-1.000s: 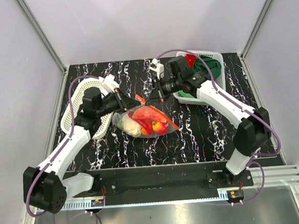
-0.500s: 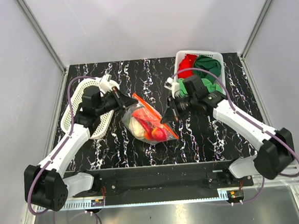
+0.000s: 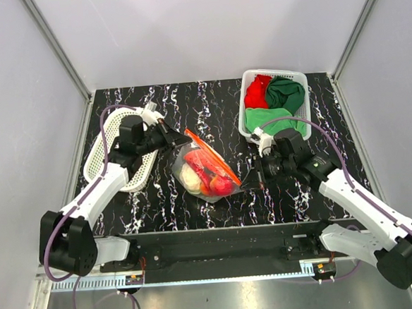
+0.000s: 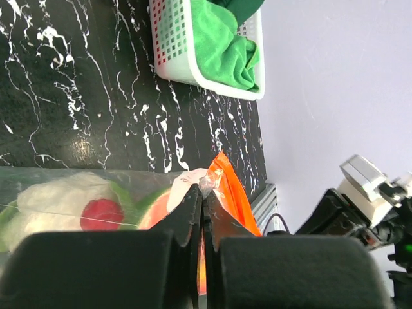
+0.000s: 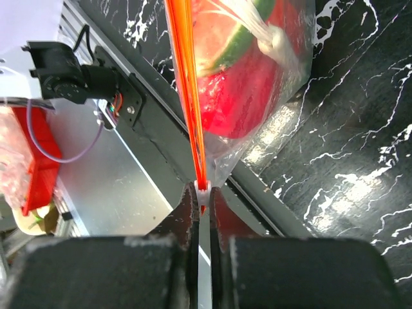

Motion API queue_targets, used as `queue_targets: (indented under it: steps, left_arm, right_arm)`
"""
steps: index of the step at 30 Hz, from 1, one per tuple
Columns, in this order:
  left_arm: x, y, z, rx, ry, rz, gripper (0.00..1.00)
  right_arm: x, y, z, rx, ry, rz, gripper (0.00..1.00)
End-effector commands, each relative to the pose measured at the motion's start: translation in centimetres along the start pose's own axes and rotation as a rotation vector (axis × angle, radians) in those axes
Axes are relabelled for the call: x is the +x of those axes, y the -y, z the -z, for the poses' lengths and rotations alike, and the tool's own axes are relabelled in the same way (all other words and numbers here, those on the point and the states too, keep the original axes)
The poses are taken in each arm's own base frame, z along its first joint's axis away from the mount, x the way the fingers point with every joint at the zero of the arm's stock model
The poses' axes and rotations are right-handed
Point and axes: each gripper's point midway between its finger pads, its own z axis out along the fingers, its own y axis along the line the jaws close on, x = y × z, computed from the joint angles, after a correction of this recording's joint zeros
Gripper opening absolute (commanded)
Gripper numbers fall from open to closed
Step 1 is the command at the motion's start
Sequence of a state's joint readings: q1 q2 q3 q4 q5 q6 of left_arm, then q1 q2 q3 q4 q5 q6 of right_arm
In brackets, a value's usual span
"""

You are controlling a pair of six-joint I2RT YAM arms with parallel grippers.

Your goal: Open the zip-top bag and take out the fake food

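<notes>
Opening step: your left claw (image 3: 171, 137) pinches the zip strip (image 3: 207, 153) at the 10 o'clock end of the zip-top bag (image 3: 193, 171), and your right claw (image 3: 254, 182) pinches the 4 o'clock end. The bag sits mid-bench (image 3: 188, 103) with the fake food (image 3: 219, 184) inside. Next you probably need to grip opposite lips and pull apart.

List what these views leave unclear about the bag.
- Zip strip sealed or parted: the right wrist view sees it edge-on, and it is too small from the top.
- Food count: pieces overlap behind crinkled bag plastic.
- Much of the bag, left wrist view: hidden behind the left gripper.
</notes>
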State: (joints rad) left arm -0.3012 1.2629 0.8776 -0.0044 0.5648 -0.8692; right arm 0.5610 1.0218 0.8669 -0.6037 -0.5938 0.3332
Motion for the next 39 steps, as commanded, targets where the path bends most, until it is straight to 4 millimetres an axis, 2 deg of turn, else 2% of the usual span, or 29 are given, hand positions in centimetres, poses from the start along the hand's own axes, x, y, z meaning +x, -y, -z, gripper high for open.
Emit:
queue_targets:
  steps: [1, 2, 3, 6, 8, 9, 11, 12, 14, 15, 20, 22, 23, 27, 29, 34, 39]
  left_arm:
    - [-3.9, 2.5, -0.2, 0.069, 0.103, -0.055, 0.0]
    - [-3.8, 2.6, -0.3, 0.076, 0.093, -0.056, 0.0]
    - [-3.6, 2.8, -0.4, 0.088, 0.076, -0.06, 0.0]
    - [-3.1, 2.9, -0.5, 0.096, 0.031, -0.058, 0.0]
    - [-2.7, 2.7, -0.6, 0.088, 0.004, -0.059, 0.0]
    - [-2.4, 2.6, -0.6, 0.088, -0.007, -0.058, 0.0]
    - [-2.1, 2.5, -0.4, 0.089, -0.01, -0.064, 0.0]
    - [-1.9, 2.4, -0.4, 0.09, -0.016, -0.063, 0.0]
    - [-1.6, 2.5, -0.3, 0.098, -0.029, -0.066, 0.0]
    - [-1.6, 2.5, -0.3, 0.102, -0.032, -0.068, 0.0]
    - [-1.0, 3.4, -0.2, 0.137, -0.062, -0.104, 0.0]
    - [-0.7, 3.7, -0.1, 0.15, -0.073, -0.117, 0.0]
    - [-0.5, 3.8, -0.1, 0.155, -0.08, -0.119, 0.0]
    - [-0.1, 3.4, 0.2, 0.139, -0.096, -0.13, 0.0]
    - [0.1, 3.2, 0.3, 0.128, -0.102, -0.125, 0.0]
    - [0.4, 3.1, 0.5, 0.129, -0.103, -0.122, 0.0]
    - [0.4, 3.4, 0.6, 0.132, -0.1, -0.121, 0.0]
  right_arm:
    - [1.0, -0.7, 0.8, 0.001, -0.041, -0.091, 0.03]
    - [1.1, -0.9, 0.8, -0.011, -0.052, -0.101, 0.06]
    - [1.2, -0.9, 0.8, -0.008, -0.059, -0.103, 0.24]
    - [-0.1, -0.8, 1.2, 0.03, -0.046, -0.06, 0.57]
    - [-2.3, -1.0, 1.8, 0.068, -0.007, 0.004, 0.69]
    - [-4.1, -1.5, 1.9, 0.075, 0.016, 0.032, 0.79]
    - [-5.8, -1.2, 2.0, 0.117, 0.03, 0.067, 0.84]
    - [-7.4, -1.4, 1.6, 0.12, 0.034, 0.08, 0.85]
    - [-8.7, -1.4, 1.2, 0.132, 0.027, 0.1, 0.86]
    - [-10.1, -1.4, 0.7, 0.141, 0.03, 0.102, 0.86]
    - [-13.5, 0.2, -0.5, 0.184, 0.031, 0.083, 0.87]
    - [-14.7, 0.4, -1.1, 0.167, 0.027, 0.073, 0.85]
    - [-15.3, 0.8, -1.5, 0.159, 0.022, 0.059, 0.79]
    - [-15.2, 1.3, -2.5, 0.116, -0.014, 0.034, 0.63]
    - [-14.5, 1.7, -3.1, 0.101, -0.045, 0.042, 0.56]
    - [-13.3, 0.7, -3.9, -0.016, -0.094, 0.044, 0.51]
    - [-12.6, 1.0, -4.4, -0.03, -0.082, 0.032, 0.51]
